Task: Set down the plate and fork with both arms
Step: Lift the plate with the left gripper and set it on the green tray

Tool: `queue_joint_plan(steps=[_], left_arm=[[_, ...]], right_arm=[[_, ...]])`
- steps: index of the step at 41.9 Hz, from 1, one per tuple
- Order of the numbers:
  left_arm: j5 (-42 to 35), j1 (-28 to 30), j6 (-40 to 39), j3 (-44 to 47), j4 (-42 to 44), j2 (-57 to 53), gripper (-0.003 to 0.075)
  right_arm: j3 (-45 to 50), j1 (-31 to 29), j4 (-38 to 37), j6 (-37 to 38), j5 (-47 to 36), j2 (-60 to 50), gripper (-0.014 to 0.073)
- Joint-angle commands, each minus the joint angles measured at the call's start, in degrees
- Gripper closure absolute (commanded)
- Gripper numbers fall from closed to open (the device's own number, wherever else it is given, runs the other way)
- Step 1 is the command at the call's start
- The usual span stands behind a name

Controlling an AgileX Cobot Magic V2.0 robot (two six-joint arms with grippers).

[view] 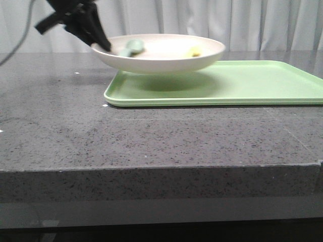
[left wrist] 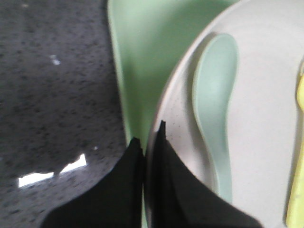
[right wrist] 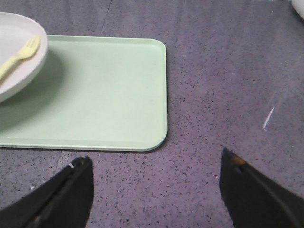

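Left gripper point(left wrist: 151, 142) clamped on plate point(view: 161, 53) rim, held above tray point(view: 242, 83) left end; fork point(right wrist: 18, 57), spoon point(left wrist: 216, 104) inside. Right gripper point(right wrist: 154, 164) spread wide, empty.

You are looking at a light green tray point(view: 262, 83) lying flat on the dark speckled table point(view: 151, 136), toward its far right side. A pale green spoon point(left wrist: 213, 109) is resting in the plate held above the tray with its bowl facing up. White curtains point(view: 227, 20) are hanging behind the table.

lab-like setup: speckled stone table point(view: 151, 141), white curtain point(view: 212, 20)
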Motion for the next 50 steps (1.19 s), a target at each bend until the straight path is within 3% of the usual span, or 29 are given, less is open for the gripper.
queue_joint_plan(steps=[1, 11, 19, 23, 33, 37, 45, 50], left_arm=[[-2.7, -2.9, -4.5, -5.5, -2.9, -1.0, 0.0738], [-6.1, -9.1, -13.7, -13.4, 1.4, 4.7, 0.0738], [-9.2, -12.2, -17.2, -14.2, 2.2, 6.3, 0.0738], [-9.3, -13.4, -20.5, -14.2, 7.6, 6.4, 0.0738], [-7.0, -13.8, -20.7, -14.2, 8.5, 6.4, 0.0723], [-6.6, -13.8, -20.6, -14.2, 8.5, 6.4, 0.0645], [-6.0, -13.8, -18.8, -15.0, 7.5, 6.0, 0.0375], [-3.0, -13.8, -15.1, -17.7, 7.4, 4.9, 0.0341]], right_arm=[[-1.9, -0.2, -0.3, -0.1, -4.7, 0.5, 0.0022], [-1.9, -0.2, -0.3, -0.1, -4.7, 0.5, 0.0022], [-1.9, -0.2, -0.3, -0.1, -4.7, 0.5, 0.0022], [-1.9, -0.2, -0.3, -0.1, -4.7, 0.5, 0.0022], [-1.9, -0.2, -0.3, -0.1, -4.7, 0.5, 0.0022], [-1.9, -0.2, -0.3, -0.1, -4.7, 0.5, 0.0022], [-1.9, -0.2, -0.3, -0.1, -4.7, 0.5, 0.0022], [-1.9, -0.2, -0.3, -0.1, -4.7, 0.5, 0.0022]])
